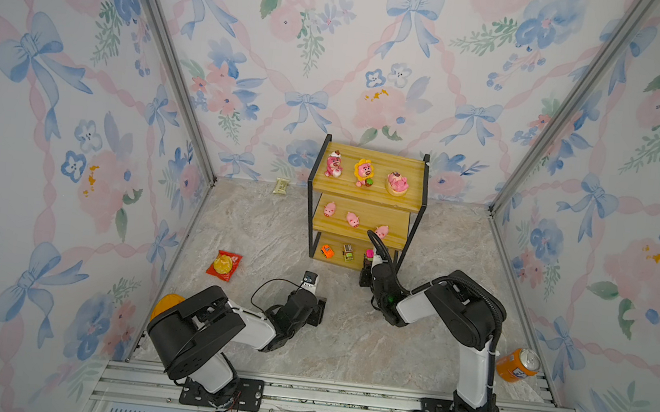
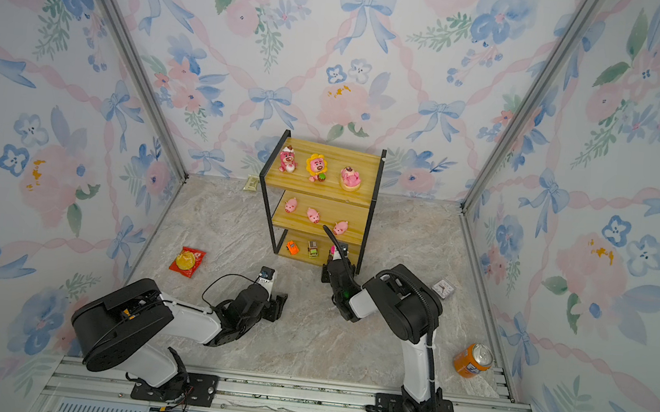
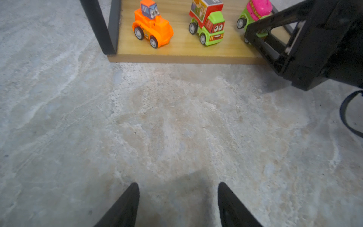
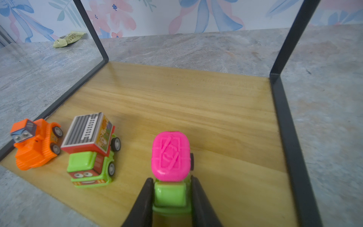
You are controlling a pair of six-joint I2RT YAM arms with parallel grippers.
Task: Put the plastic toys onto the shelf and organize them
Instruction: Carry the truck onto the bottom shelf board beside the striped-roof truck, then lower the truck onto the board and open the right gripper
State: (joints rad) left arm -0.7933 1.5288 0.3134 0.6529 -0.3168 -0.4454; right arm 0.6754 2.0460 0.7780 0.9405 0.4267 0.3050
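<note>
The shelf (image 1: 379, 160) stands at the back of the table. Its top board holds three pink bears (image 1: 363, 172) and its middle board three pink pigs (image 1: 353, 219). On the bottom board (image 4: 196, 102) an orange car (image 4: 35, 143) and a grey-green car (image 4: 91, 149) stand side by side. My right gripper (image 4: 170, 179) is shut on the pink-green car (image 4: 170, 155), whose wheels are at the board's front right. My left gripper (image 3: 178, 185) hangs open over bare table in front of the shelf, nothing between its fingers.
A red snack packet (image 1: 224, 265) lies left of the shelf, and a green wrapper (image 1: 281, 186) lies by the back wall. An orange can (image 1: 516, 364) stands at the front right. A small clock (image 2: 443, 288) sits behind the right arm, and an orange-lidded jar (image 1: 163, 306) behind the left arm.
</note>
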